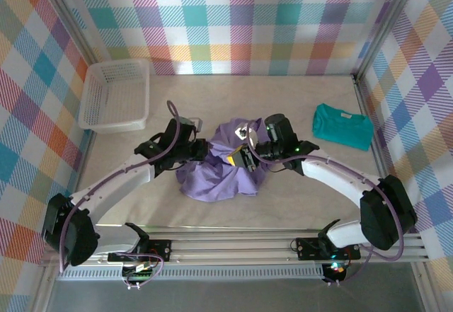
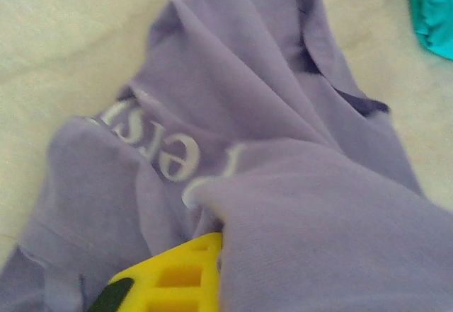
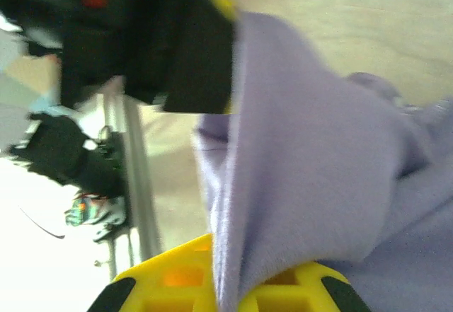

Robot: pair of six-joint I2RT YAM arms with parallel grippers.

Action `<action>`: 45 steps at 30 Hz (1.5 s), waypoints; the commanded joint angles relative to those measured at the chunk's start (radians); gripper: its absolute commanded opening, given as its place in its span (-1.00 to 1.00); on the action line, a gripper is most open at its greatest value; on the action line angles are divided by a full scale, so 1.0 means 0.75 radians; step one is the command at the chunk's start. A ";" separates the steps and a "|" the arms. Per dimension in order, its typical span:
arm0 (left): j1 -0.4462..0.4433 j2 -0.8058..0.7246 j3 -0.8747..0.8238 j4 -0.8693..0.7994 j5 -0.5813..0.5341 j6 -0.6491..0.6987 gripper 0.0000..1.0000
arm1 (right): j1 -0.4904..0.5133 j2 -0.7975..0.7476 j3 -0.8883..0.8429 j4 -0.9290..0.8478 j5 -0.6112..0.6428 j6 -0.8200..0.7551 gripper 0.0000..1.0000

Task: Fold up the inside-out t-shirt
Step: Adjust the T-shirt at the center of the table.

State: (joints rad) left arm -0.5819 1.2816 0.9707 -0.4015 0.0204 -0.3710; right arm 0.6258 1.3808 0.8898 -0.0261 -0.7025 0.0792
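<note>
The lavender inside-out t-shirt (image 1: 214, 172) lies bunched in a heap at the middle of the table, with reversed white lettering (image 2: 164, 153) showing on its folds. My left gripper (image 1: 199, 149) is at the heap's left top. One yellow finger (image 2: 173, 276) shows there, pressed against a thick fold of cloth that hides the other finger. My right gripper (image 1: 241, 156) is at the heap's right top, and its two yellow fingers (image 3: 173, 284) are shut on a hanging fold of the shirt (image 3: 304, 163). The two grippers sit close together.
A white basket (image 1: 113, 94) stands at the back left. A teal-green t-shirt (image 1: 343, 126) lies folded at the back right, its edge visible (image 2: 433, 15) in the left wrist view. The left arm's black wrist (image 3: 177, 43) hangs near the right gripper.
</note>
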 commanded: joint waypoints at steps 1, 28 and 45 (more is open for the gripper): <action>0.010 -0.021 0.042 -0.078 -0.216 0.021 -0.48 | -0.031 0.017 -0.016 0.148 -0.267 0.086 -0.95; -0.169 -0.103 -0.163 0.239 0.022 0.217 -0.17 | -0.120 0.065 0.032 0.172 -0.366 0.188 -0.98; -0.137 0.085 -0.037 0.383 0.174 0.272 -1.00 | -0.147 0.003 0.024 0.064 -0.324 0.108 -1.00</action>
State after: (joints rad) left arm -0.6960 1.3563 0.9146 -0.1513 0.1093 -0.1787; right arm 0.5266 1.4185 0.8883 0.0479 -0.9329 0.2054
